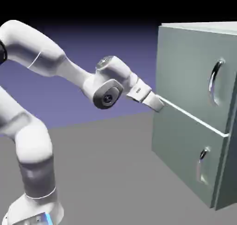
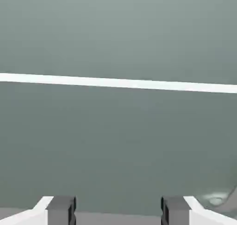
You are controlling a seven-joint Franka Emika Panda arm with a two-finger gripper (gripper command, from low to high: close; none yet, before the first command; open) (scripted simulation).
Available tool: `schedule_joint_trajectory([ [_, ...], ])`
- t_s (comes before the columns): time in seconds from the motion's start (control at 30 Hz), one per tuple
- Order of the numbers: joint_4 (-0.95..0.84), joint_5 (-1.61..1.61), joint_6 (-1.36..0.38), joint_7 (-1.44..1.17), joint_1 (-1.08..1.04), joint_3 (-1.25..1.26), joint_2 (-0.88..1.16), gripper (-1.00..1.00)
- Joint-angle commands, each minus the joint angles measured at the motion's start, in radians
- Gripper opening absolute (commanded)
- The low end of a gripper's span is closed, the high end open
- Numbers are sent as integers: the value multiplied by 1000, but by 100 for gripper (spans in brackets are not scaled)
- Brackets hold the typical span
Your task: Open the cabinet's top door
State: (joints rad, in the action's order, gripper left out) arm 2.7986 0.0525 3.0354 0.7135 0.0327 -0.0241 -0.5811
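the tool (image 2: 118,211) is spread apart with nothing gripped, near the cabinet (image 1: 185,127)'s front by the pale seam (image 1: 192,115). the cabinet is taken as landmark: the top door (image 1: 190,71) is set in its upper front, shut, and its long upright handle (image 1: 213,82) lies toward the cabinet's far side from the tool, higher up. probably a sideways and upward shift is needed.

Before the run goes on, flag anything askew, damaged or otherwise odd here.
Nothing stands out. The top door and the lower door both look shut, with an even pale gap between them. Both handles, the top one and the lower one, look intact. No spill or damage shows.
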Motion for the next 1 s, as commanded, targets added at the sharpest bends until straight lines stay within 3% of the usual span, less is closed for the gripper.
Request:
schedule_joint_trajectory([
  [0.0, -9, 44, -1, -23, 17, -20, -9, 0],
  [0.97, -283, 1305, -40, -684, 516, -599, -276, 0],
])
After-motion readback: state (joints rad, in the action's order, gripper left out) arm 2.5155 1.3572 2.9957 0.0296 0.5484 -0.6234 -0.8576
